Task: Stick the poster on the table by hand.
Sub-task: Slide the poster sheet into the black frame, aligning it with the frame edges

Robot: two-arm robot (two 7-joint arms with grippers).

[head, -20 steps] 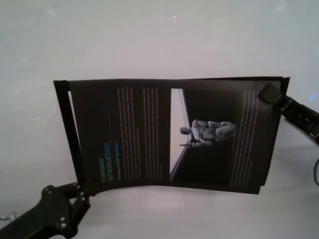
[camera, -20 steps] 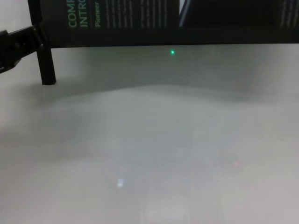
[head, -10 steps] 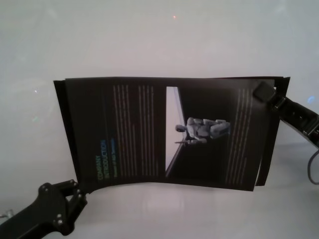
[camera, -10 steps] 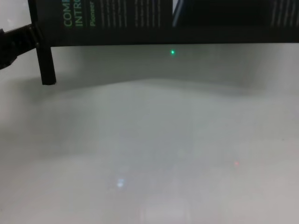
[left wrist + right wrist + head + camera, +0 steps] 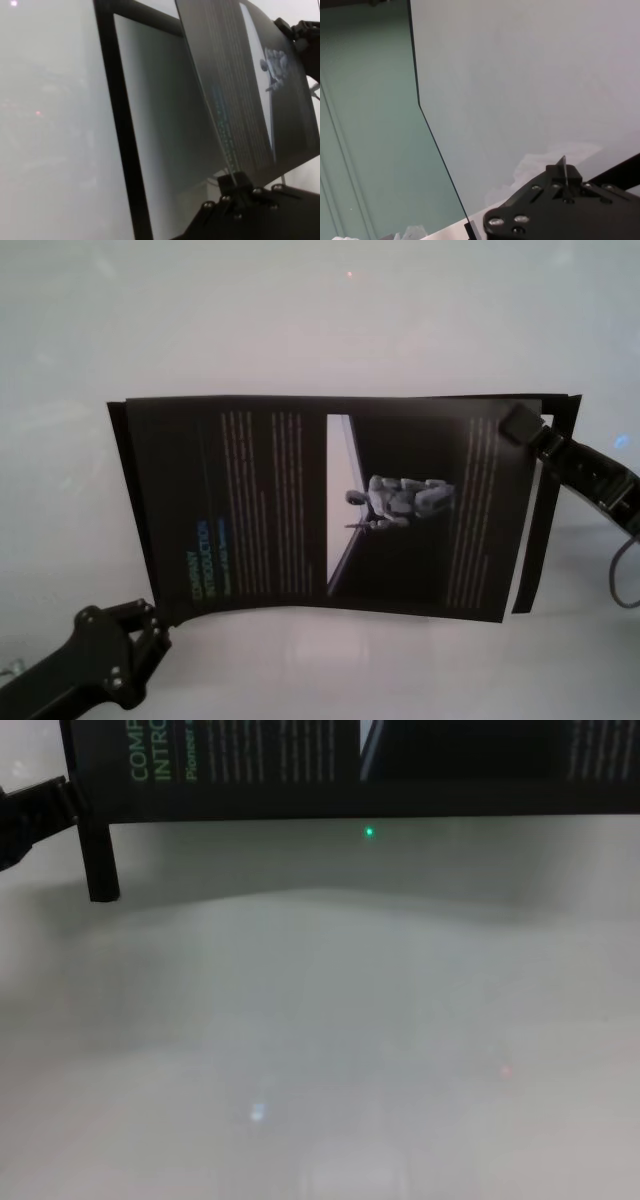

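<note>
1. Found the poster [image 5: 330,505] held up off the desk [image 5: 300,320], about midway between the left and right edges, printed face toward the head camera, its heading running sideways near the left end.
2. Noted the left tool [image 5: 150,625] at the poster's lower left corner, toward the near-left part of the desk, pressed together on the sheet.
3. Noted the right tool [image 5: 520,425] at the poster's upper right corner, toward the right edge, also pinching the sheet.
4. Made out a black frame [image 5: 117,430] just behind the poster in the head view, showing past its left and right ends.
5. Saw plainly in the chest view that the poster's lower edge [image 5: 300,760] hung clear above the desk [image 5: 320,1020], while a thin black post [image 5: 98,860] of the frame stood on the surface near the left arm.
6. Confirmed in the left wrist view what the head view left vague: fingers [image 5: 235,181] closed on the thin lower edge of the bowed poster [image 5: 240,90], the frame [image 5: 117,125] apart behind it, and the right tool [image 5: 295,30] at the far corner.
7. Saw in the right wrist view a thin sheet edge clamped between the right tool's fingers [image 5: 572,176]; could not tell more of the poster there.
</note>
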